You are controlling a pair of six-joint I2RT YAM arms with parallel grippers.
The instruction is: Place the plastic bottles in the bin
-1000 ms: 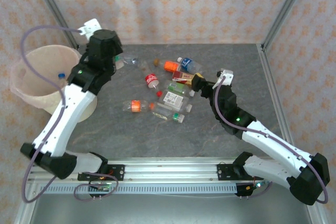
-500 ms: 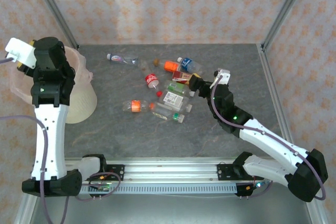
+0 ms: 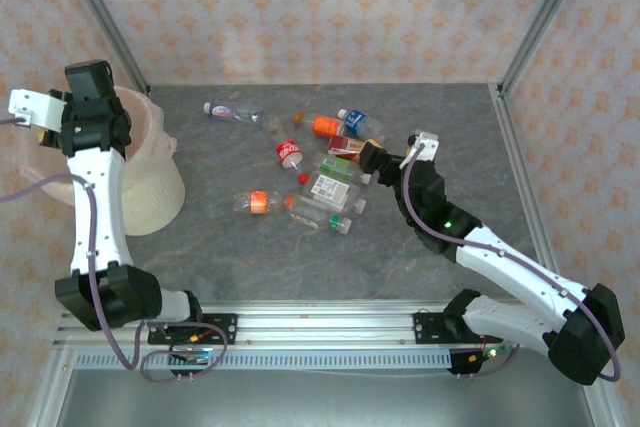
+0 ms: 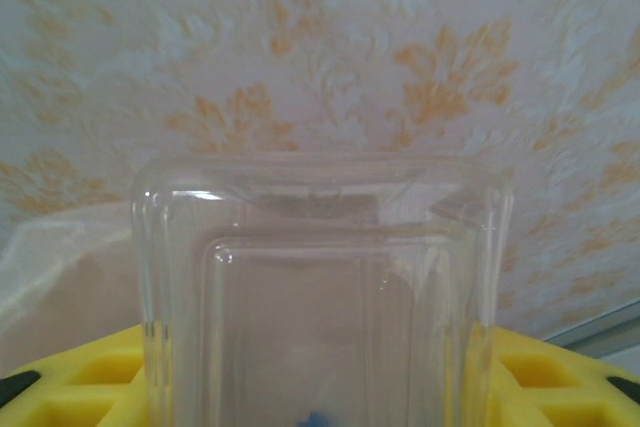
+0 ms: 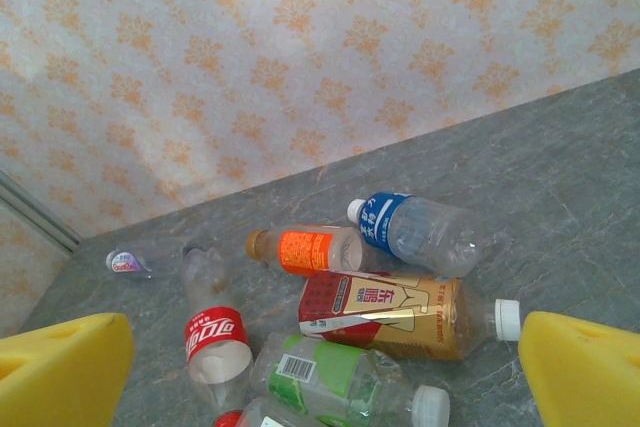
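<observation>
A: Left gripper (image 4: pixel 320 379)?
B: Pinching a clear square plastic bottle (image 4: pixel 320 267), at the large round beige bin's (image 3: pixel 150 197) rim.
A: Right gripper (image 5: pixel 320 375)?
B: Spread wide over coloured-label plastic bottles (image 3: pixel 330 187) lying mid grey table (image 3: pixel 250 257).

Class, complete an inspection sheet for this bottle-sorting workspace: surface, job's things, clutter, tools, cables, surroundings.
Surface: grey stone-patterned table.
Job's things: clear plastic bottles lying clustered mid-table; one bottle at the cluster's edge near the back; large round beige bag-lined bin at left.
Clutter: nothing seen.
Tools: left tool over the bin, shut on a clear square-sided bottle; right tool open at the pile's right edge.
Cables: lilac cables run along both arms.
Surroundings: floral-patterned walls, metal frame posts.
</observation>
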